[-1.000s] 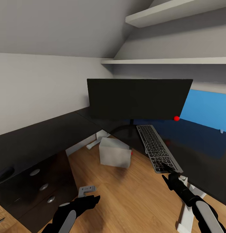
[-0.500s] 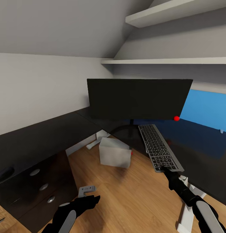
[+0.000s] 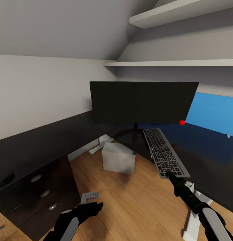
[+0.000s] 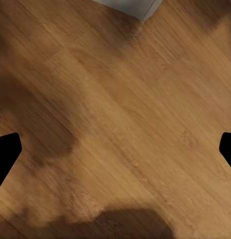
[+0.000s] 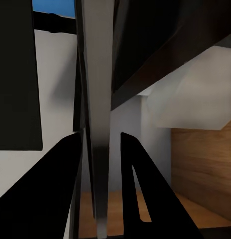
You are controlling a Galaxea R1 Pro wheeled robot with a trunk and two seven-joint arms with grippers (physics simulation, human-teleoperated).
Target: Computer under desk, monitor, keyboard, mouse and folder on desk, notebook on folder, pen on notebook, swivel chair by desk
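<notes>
The keyboard (image 3: 165, 152) (stiff, light, apparently overhanging the surface (image 3: 210, 160)) is pinched at its near edge by the right gripper (image 3: 170, 176).

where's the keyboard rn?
Head view, right of centre: keyboard lies on the desk just before the monitor, its near end held in the right gripper jaws.

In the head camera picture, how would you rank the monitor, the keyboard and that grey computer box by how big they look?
1. The monitor, by far the largest.
2 and 3. The keyboard and the computer look close in size. The keyboard is longer and the computer bulkier, and they sit at different depths, so I won't rank them.
</notes>
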